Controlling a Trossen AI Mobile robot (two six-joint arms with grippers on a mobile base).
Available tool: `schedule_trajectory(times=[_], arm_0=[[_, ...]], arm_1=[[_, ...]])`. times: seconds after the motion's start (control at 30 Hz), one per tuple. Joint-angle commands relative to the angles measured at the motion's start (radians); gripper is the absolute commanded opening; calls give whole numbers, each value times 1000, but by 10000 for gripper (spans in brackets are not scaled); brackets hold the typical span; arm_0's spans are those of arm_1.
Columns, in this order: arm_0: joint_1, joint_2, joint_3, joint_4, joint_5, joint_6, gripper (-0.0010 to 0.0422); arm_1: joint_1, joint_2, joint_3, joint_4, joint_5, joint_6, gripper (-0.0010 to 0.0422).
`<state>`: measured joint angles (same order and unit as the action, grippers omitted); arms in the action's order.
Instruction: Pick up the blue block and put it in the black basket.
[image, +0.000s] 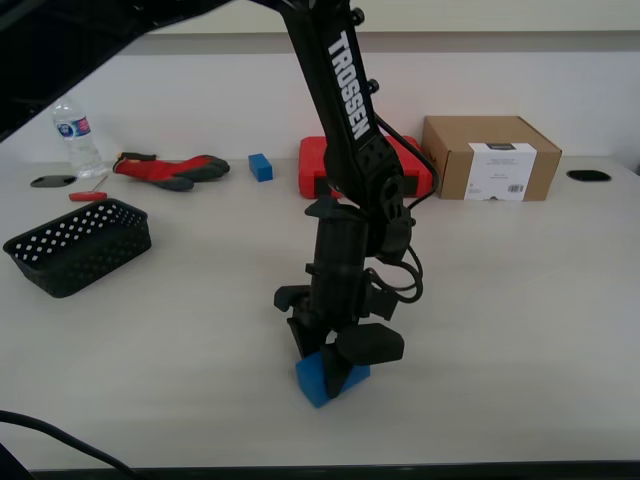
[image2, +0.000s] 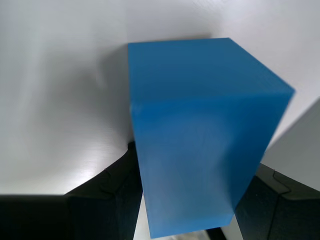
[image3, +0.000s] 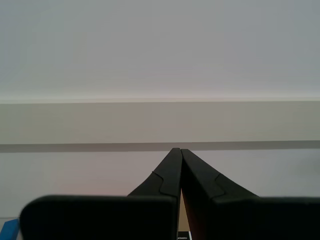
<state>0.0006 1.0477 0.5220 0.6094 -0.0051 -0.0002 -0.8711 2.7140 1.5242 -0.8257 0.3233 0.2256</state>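
Worktop layout, exterior view

The blue block (image: 322, 381) sits low centre on the worktop (image: 520, 320), between my first pincer's (image: 335, 365) jaws. The black basket (image: 80, 246) lies at middle left; a cardboard box (image: 490, 157) stands upper right.

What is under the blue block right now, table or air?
In the exterior view the blue block sits low against the table, between my first hand's fingers. Its underside is hidden in both views, so contact or a small lift cannot be confirmed.
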Motion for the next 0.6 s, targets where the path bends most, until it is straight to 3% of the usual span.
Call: schedule_trajectory(times=[0.03,0.07,0.13,0.23,0.37,0.47,0.6], arm_0=[[0,0,1,-3,0,0,0],[0,0,1,-2,1,0,0],[0,0,1,-11,0,0,0],[0,0,1,-16,0,0,0],[0,0,1,-14,0,0,0],[0,0,1,-18,0,0,0],[0,0,1,-21,0,0,0]], arm_1=[[-5,51,48,-58,40,20,37],[0,35,58,-76,40,42,0],[4,-20,72,-105,22,76,5],[24,-214,69,-117,-104,119,-2],[119,-460,27,-29,-381,163,-2],[303,-558,-32,30,-447,171,-2],[695,-600,-154,64,-493,183,-2]])
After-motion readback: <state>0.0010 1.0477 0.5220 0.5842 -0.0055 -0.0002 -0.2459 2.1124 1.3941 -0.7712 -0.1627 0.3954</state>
